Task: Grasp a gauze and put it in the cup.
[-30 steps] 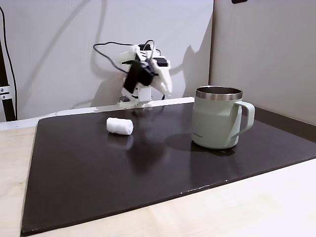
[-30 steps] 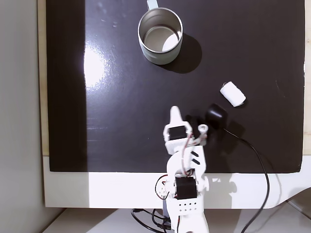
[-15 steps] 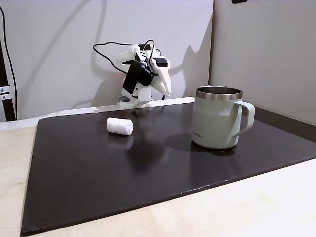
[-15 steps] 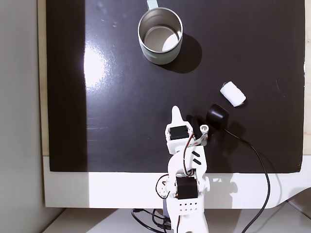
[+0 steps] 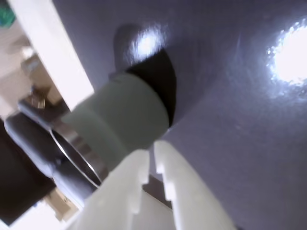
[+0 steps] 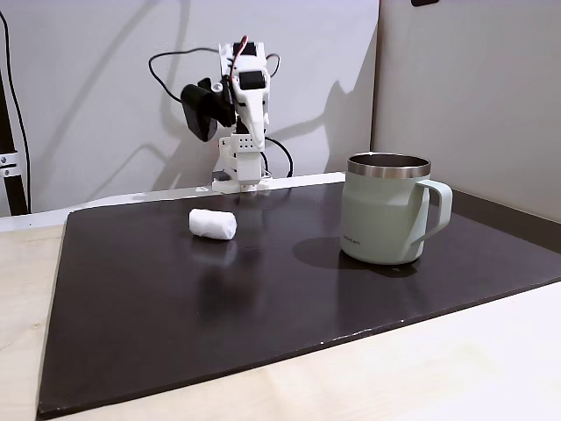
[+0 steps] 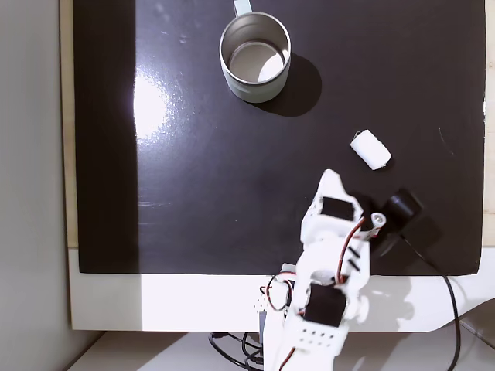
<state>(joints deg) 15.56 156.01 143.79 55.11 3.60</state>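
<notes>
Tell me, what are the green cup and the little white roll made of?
The cup looks like metal with a matte, pale green painted coat: its rim and inside are bare, shiny steel grey seen from above. The little white roll looks like soft cloth, probably gauze: its surface is fuzzy and dull, with no shine and slightly rumpled ends. That is only how they look.

No readable text, number or sign is being shown. A small dark logo is being carried low on the side of the pale mint-green insulated mug with the steel rim [image 6: 386, 210] in a fixed view, but it is too small for any letters to be made out.
</notes>
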